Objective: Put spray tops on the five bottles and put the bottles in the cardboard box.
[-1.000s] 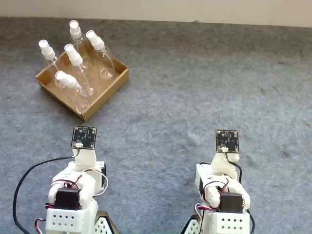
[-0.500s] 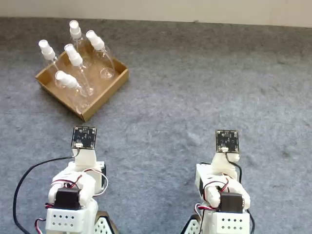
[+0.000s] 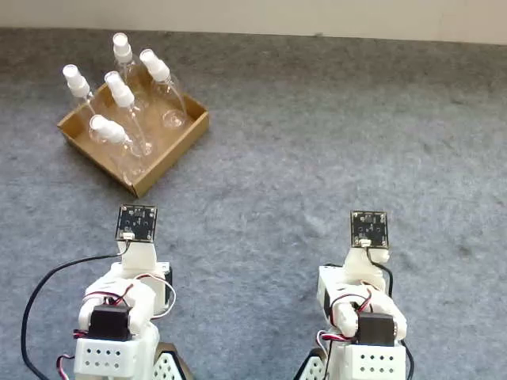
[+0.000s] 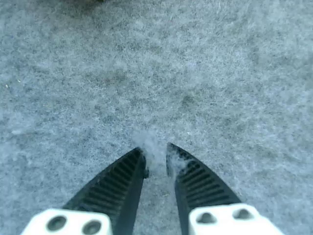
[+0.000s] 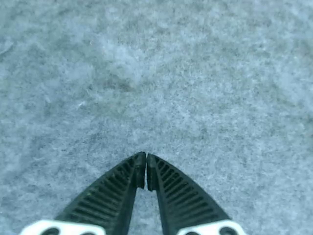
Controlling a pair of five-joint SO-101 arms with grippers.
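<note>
- The left gripper (image 4: 155,159) points down at the grey felt-like table cover (image 4: 205,73). Its black ribbed jaws are a narrow gap apart at the tips and hold nothing.
- The right gripper (image 5: 146,169) hangs over the same grey cover (image 5: 195,73). Its jaws are pressed together at the tips and are empty.
- In the high view both arms are folded back at the near edge of the table. One arm (image 3: 119,317) is on the box's side and the other arm (image 3: 360,317) is beside it. Each wrist camera faces down.
- The shallow brown cardboard box (image 3: 178,146) sits at the far corner of the table, turned at an angle, just beyond the left arm.
- Five clear plastic bottles (image 3: 170,103) stand inside the box, close together and leaning slightly.
- Each bottle carries a white spray top: (image 3: 154,65), (image 3: 121,46), (image 3: 76,81), (image 3: 119,89) and (image 3: 105,129).
</note>
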